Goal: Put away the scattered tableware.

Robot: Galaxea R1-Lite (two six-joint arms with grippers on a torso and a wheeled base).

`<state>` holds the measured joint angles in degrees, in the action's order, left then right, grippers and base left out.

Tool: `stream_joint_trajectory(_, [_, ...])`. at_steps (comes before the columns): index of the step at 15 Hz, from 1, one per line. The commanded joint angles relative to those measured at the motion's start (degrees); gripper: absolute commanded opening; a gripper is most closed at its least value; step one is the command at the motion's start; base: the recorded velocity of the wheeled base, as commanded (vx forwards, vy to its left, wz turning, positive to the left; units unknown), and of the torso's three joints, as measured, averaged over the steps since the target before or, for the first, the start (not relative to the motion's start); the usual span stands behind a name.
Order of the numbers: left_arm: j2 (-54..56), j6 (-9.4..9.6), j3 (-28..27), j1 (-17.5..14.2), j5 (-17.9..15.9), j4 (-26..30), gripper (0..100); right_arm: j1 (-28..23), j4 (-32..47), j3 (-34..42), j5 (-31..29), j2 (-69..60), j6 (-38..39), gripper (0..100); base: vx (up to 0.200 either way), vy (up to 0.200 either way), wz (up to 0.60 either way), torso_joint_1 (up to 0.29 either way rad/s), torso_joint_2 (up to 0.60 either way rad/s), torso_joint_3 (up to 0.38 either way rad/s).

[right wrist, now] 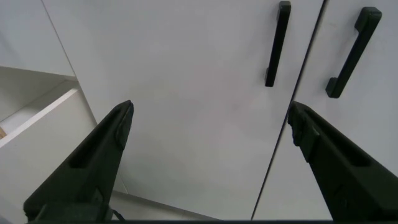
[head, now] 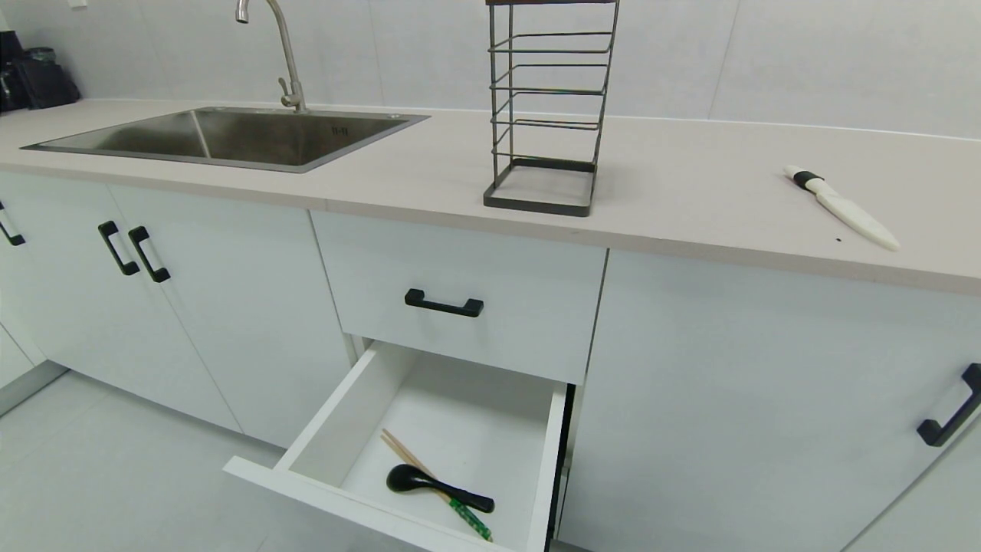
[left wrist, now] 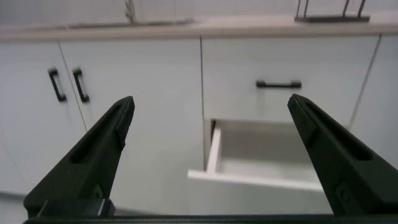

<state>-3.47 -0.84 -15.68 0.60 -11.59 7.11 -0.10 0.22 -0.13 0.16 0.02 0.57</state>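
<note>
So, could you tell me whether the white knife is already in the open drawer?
No, the white knife lies on the countertop, while the open drawer holds chopsticks and a black spoon.

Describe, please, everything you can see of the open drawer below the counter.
The drawer is white and smooth, like painted board, with plain side walls and a flat floor. It is the lower of two, pulled out beneath a closed drawer with a black handle. Near its front lie wooden-looking chopsticks with green ends and a black spoon across them.
</note>
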Motion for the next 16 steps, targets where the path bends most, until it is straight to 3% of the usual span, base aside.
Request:
stream_joint_trajectory(1, [-5.58, -0.21, 0.38, 0.63, -4.14, 1.59, 100, 0.01, -0.04, -0.04, 0.02, -0.02, 0.04, 100, 0.000, 0.000, 0.00, 0.000, 0.00, 0.000])
stream_joint_trajectory(4, [-15.42, 0.05, 0.03, 0.81, -10.64, 1.59, 100, 0.01, -0.04, -0.04, 0.02, -0.02, 0.04, 100, 0.000, 0.000, 0.00, 0.000, 0.00, 0.000])
stream_joint_trajectory(6, [-23.95, 0.14, -0.41, 0.81, -12.58, 1.42, 100, 0.01, -0.04, -0.04, 0.02, -0.02, 0.04, 100, 0.000, 0.000, 0.00, 0.000, 0.00, 0.000])
stream_joint_trajectory(9, [-33.62, -0.04, -0.14, 2.83, -12.58, 0.72, 100, 0.01, -0.04, -0.04, 0.02, -0.02, 0.04, 100, 0.000, 0.000, 0.00, 0.000, 0.00, 0.000])
stream_joint_trajectory(12, [-41.00, -0.13, 1.88, 6.87, -12.40, 0.54, 100, 0.01, -0.04, -0.04, 0.02, -0.02, 0.04, 100, 0.000, 0.000, 0.00, 0.000, 0.00, 0.000])
stream_joint_trajectory(16, [-47.50, 0.49, 3.11, 6.87, -10.56, 0.63, 100, 0.01, -0.04, -0.04, 0.02, -0.02, 0.04, 100, 0.000, 0.000, 0.00, 0.000, 0.00, 0.000])
